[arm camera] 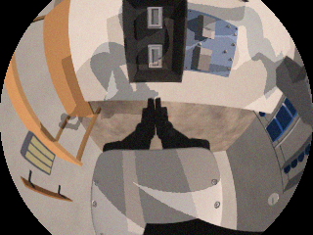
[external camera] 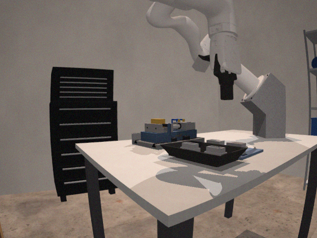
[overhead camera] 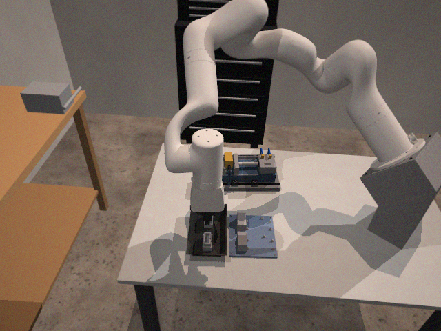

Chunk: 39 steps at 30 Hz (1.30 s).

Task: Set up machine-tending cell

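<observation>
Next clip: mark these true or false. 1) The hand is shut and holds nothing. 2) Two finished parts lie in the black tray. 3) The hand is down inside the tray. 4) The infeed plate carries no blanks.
1) True: the hand is shut, empty.
2) True: two parts lie in the outfeed tray.
3) False: it hangs high above the tray.
4) False: two grey blanks sit on the blue infeed plate.

We see white arm (overhead camera: 199,81) | black gripper (external camera: 227,95) | black tray (external camera: 204,156) | blue plate (overhead camera: 263,245) | blue vise (external camera: 163,135) with yellow block (overhead camera: 227,157) | white table (external camera: 163,179) | black drawers (external camera: 81,123).
</observation>
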Available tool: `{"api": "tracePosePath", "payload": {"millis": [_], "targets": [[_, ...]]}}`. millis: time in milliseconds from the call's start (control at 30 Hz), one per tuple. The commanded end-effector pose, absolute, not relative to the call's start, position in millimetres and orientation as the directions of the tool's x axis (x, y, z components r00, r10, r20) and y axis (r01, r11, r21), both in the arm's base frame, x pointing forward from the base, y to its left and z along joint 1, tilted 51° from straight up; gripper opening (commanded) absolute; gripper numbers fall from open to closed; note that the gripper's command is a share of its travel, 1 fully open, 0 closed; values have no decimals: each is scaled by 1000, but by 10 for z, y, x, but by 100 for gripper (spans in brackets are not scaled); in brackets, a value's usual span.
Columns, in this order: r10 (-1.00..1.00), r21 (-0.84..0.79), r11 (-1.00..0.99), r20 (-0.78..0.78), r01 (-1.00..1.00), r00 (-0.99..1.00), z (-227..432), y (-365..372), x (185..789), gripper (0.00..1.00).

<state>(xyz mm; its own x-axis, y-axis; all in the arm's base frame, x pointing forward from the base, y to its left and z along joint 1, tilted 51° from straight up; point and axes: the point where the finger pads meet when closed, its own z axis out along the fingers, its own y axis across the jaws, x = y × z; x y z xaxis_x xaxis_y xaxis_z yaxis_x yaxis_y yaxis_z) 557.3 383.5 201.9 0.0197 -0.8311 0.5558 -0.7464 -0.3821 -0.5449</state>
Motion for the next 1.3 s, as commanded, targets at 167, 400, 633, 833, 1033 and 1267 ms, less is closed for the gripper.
{"api": "tracePosePath", "payload": {"millis": [167, 400, 633, 833, 1033, 1267], "targets": [[-832, -546, -382, 554, -746, 20, 2119, 3724, 5588, 0], [-834, -548, -379, 551, -745, 19, 2475, 3154, 5637, 0], [-835, -550, -378, 550, -745, 18, 2809, 2493, 5583, 0], [-835, -550, -378, 550, -745, 18, 2962, 2121, 5502, 0], [-834, -549, -380, 551, -745, 19, 3163, 1489, 5278, 0], [-832, -547, -382, 555, -745, 20, 3277, 884, 4951, 0]]}}
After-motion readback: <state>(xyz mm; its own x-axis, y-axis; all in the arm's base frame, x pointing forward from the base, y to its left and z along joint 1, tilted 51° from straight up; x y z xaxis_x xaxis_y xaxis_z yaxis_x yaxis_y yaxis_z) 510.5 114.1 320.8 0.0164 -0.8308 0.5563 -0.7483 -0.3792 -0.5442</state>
